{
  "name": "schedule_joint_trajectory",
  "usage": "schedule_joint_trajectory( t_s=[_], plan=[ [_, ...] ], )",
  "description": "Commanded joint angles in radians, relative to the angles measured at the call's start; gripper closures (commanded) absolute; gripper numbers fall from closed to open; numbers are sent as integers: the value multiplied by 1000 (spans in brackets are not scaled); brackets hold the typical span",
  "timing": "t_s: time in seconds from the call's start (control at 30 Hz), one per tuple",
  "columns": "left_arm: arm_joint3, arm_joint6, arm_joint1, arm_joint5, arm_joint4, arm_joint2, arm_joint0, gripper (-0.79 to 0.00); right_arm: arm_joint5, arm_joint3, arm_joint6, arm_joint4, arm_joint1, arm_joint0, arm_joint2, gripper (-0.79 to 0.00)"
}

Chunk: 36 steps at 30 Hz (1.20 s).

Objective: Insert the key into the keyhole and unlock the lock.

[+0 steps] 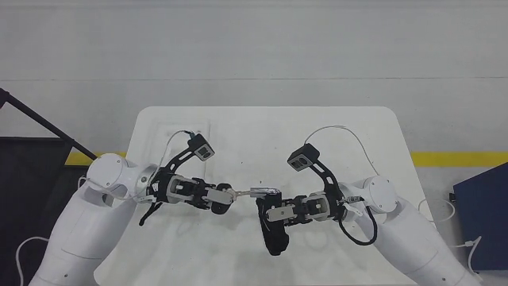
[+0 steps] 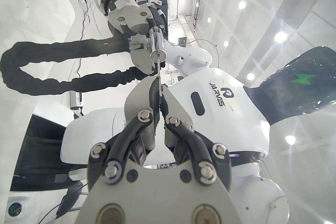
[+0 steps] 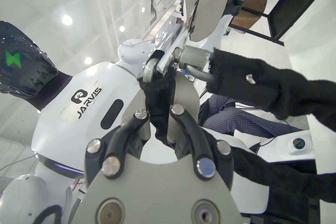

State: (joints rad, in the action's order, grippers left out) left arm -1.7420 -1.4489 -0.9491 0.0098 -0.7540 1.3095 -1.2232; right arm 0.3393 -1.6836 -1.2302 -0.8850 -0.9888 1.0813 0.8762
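Note:
Above the white table (image 1: 333, 135), my two grippers meet tip to tip. My left gripper (image 1: 228, 196) (image 2: 158, 83) is shut on the thin metal key (image 1: 243, 194) (image 2: 159, 70), whose tip sits in the keyhole on the end face of the chrome cylinder lock (image 1: 266, 192) (image 2: 157, 45). My right gripper (image 1: 274, 209) (image 3: 162, 75) is shut on the lock (image 3: 170, 51) at its shackle end, where the black fabric-sleeved cable (image 3: 262, 86) joins. The left gripper (image 3: 190, 22) shows beyond the lock in the right wrist view. The key's bow is hidden between the left pads.
The lock's black cable loop (image 1: 276, 238) (image 2: 52, 62) hangs down below the right gripper, toward the table's near edge. A dark slanted pole (image 1: 40, 123) stands left of the table, and a blue box (image 1: 484, 206) stands on the floor to its right.

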Motion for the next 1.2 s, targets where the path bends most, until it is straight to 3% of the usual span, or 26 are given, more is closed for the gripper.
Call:
schedule_joint_trajectory(
  t_s=[0.0,0.6,0.83,1.17],
  plan=[
    [-6,2,1,16,9,1,8,0,0,0,0,0,0,0,0,0],
    [-5,10,1,95,70,-57,87,0,0,0,0,0,0,0,0,0],
    [22,-37,1,124,72,-84,120,0,0,0,0,0,0,0,0,0],
    [80,-66,-11,104,64,-148,192,0,0,0,0,0,0,0,0,0]
  ],
)
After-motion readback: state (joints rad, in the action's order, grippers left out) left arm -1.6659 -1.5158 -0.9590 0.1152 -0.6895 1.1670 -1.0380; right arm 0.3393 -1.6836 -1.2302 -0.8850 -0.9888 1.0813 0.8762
